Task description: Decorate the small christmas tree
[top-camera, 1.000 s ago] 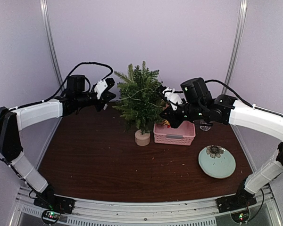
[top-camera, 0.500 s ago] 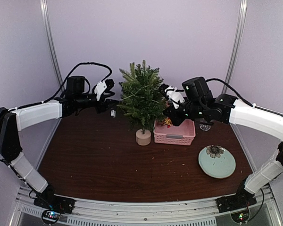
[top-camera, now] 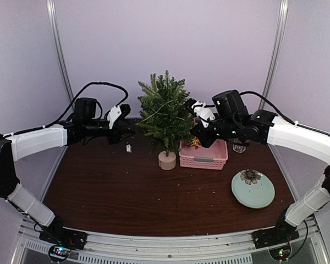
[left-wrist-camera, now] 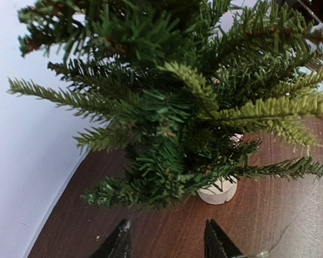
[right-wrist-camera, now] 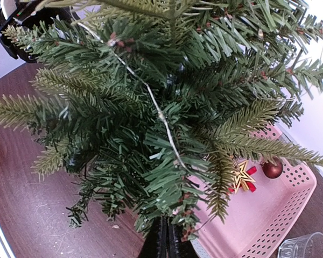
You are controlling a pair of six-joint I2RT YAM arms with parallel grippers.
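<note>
Small tree up at the far middle, both arms in close!

The small christmas tree [top-camera: 165, 113] stands upright on its pale stump base [top-camera: 166, 160] at the far centre of the brown table [top-camera: 126, 192]. It looks light and easily tipped, with springy needle branches that give way, so the firm places to hold are the trunk or the stump. A thin light wire [right-wrist-camera: 160, 115] already crosses the branches and would snag easily. Just right of the stump sits the pink basket [top-camera: 204, 159], holding a gold star [right-wrist-camera: 241, 178] and a red bauble [right-wrist-camera: 272, 169]. On the left, the left gripper [left-wrist-camera: 167, 226] faces the foliage with its jaws apart and empty. On the right, the right gripper [right-wrist-camera: 167, 226] is closed tight about halfway up the branches; whether it pinches that wire, I cannot tell.
</note>
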